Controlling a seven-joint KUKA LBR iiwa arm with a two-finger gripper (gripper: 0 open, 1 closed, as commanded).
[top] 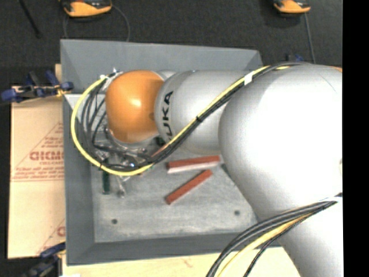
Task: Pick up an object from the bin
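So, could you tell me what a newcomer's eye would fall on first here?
The huge silver arm with its orange cover strikes first, reaching from the right across the grey bin to its left side, where the gripper hangs close to the floor. Then come a pale reddish bar and a darker red-brown bar, lying near each other mid-floor, clear of the gripper.

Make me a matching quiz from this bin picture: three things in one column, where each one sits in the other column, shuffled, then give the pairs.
1. gripper
2. pale-topped red stick
3. dark red stick

A. slanted, mid-floor, nearer the front wall
B. over the left part of the bin floor
C. almost level, close beside the arm

Pairs: 1-B, 2-C, 3-A
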